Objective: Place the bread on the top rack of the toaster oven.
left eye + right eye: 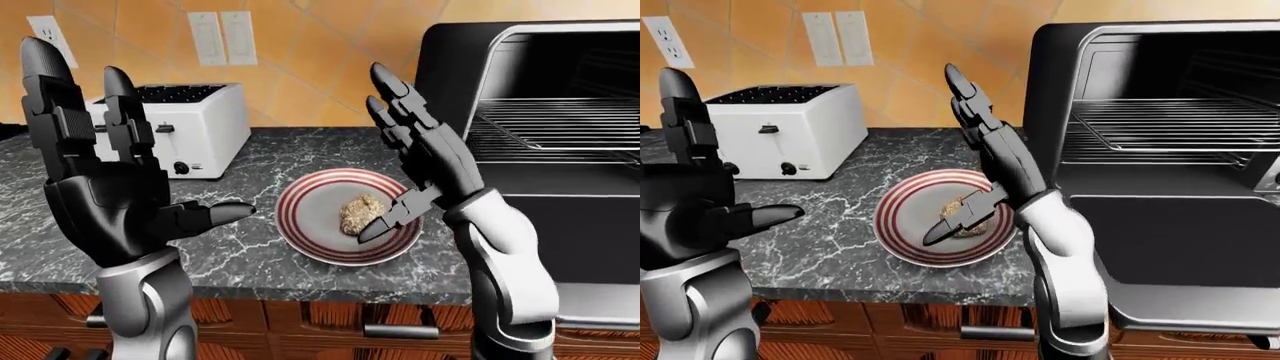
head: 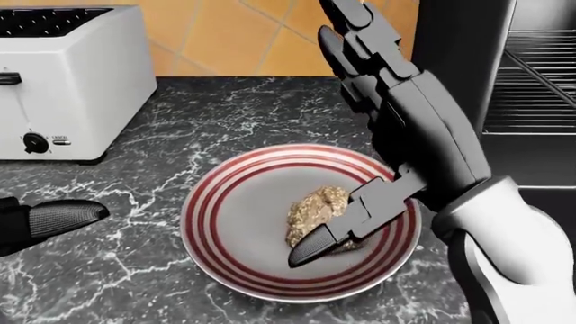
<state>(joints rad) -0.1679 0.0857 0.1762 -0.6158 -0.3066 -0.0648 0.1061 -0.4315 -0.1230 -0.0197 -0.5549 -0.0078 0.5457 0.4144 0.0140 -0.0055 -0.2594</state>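
A seeded bread roll (image 2: 315, 208) lies on a red-striped white plate (image 2: 214, 202) on the dark marble counter. My right hand (image 1: 400, 157) is open, held upright just right of the plate, fingers pointing up. Its thumb (image 2: 346, 226) reaches out across the roll's lower right side, and I cannot tell whether it touches the bread. My left hand (image 1: 140, 142) is raised at the left of the left-eye view, open and holding nothing. The black toaster oven (image 1: 1050, 90) stands at the right with its door down, and its top rack (image 1: 1170, 120) is bare.
A white slot toaster (image 1: 195, 127) stands on the counter left of the plate, against the orange tiled wall. The lowered oven door (image 1: 1180, 247) juts out over the counter edge at the right. Wooden drawers run below the counter.
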